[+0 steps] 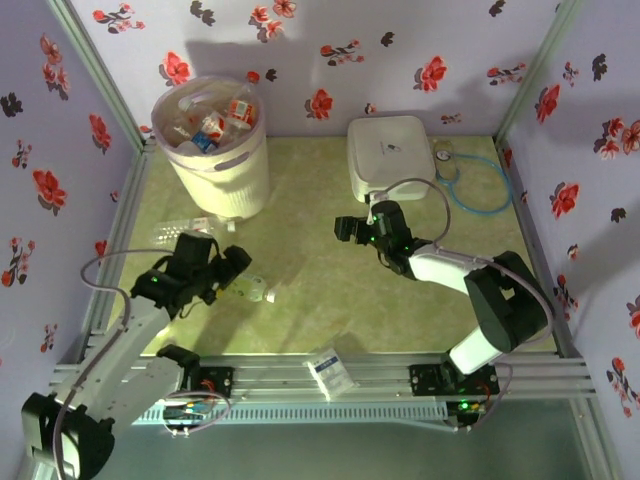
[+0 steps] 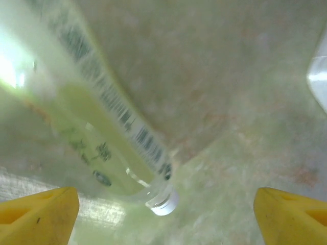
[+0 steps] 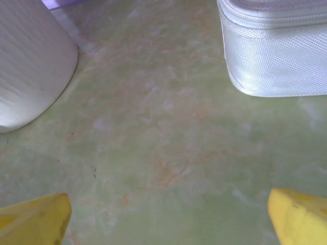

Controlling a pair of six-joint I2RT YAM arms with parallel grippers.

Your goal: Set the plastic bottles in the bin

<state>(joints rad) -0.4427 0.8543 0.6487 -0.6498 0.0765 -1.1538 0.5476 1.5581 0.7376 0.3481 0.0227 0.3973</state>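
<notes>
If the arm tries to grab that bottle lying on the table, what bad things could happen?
1. The greenish bottle lies on its side just ahead of the open left tool. Being round, it might roll or squirt away as the tool closes.
2. The bin looks piled nearly to its rim, so a dropped bottle could bounce out.

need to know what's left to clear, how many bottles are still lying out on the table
2: one greenish bottle lying just ahead of the open left gripper, and one clear bottle lying near the foot of the bin, on its left. More may be hidden from view.
</notes>
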